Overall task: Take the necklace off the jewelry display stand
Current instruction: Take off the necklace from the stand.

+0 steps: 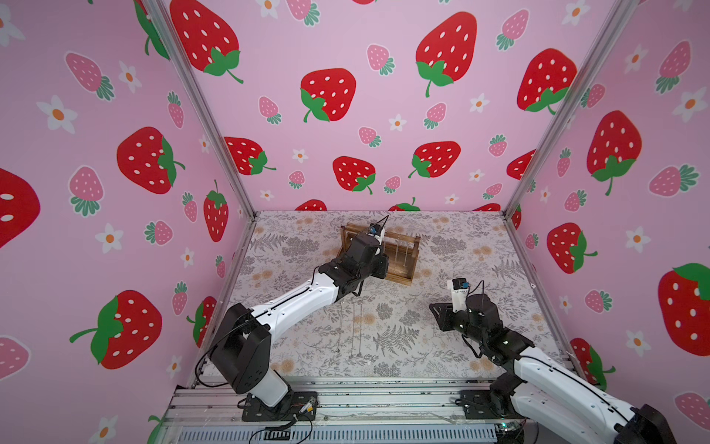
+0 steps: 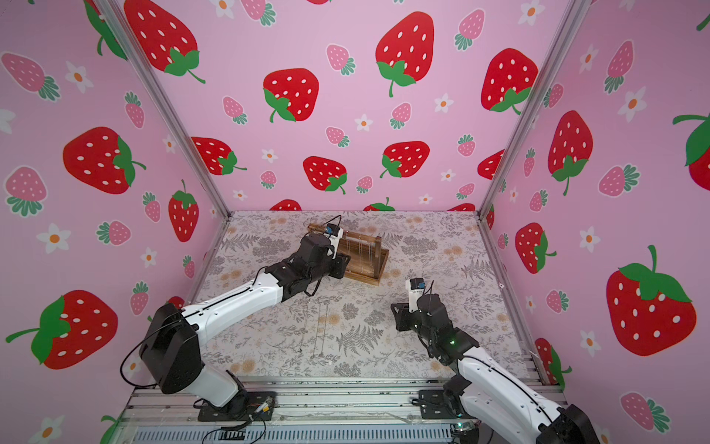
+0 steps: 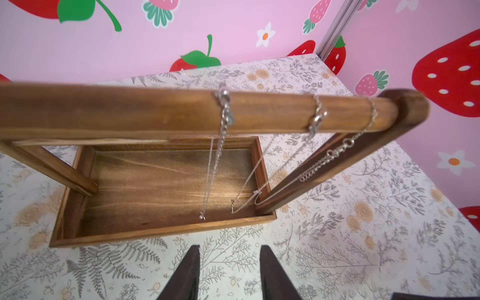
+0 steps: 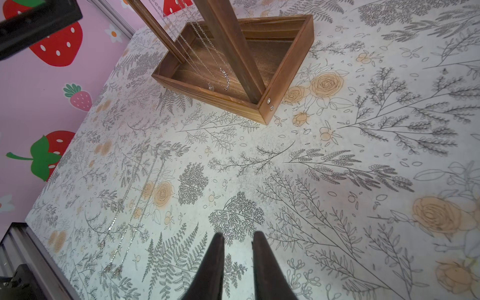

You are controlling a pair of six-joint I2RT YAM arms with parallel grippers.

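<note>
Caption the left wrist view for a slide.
Left gripper, jaws apart and empty, faces the wooden jewelry display stand, three silver chains draped over its top bar.

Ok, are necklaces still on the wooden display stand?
On: three thin silver chains hang over the round top bar of the brown wooden stand.

From above, my left arm (image 1: 299, 300) hides the half of the jewelry display stand (image 1: 407, 265) nearest it, and my left gripper (image 3: 230, 249) is in sight there. Close up, the stand's top bar (image 3: 130, 109) is blurred and runs off the edge. My right wrist view cuts off the stand's uprights (image 4: 228, 44). The chains (image 1: 355, 330) lying in front of the stand are too thin to count.
</note>
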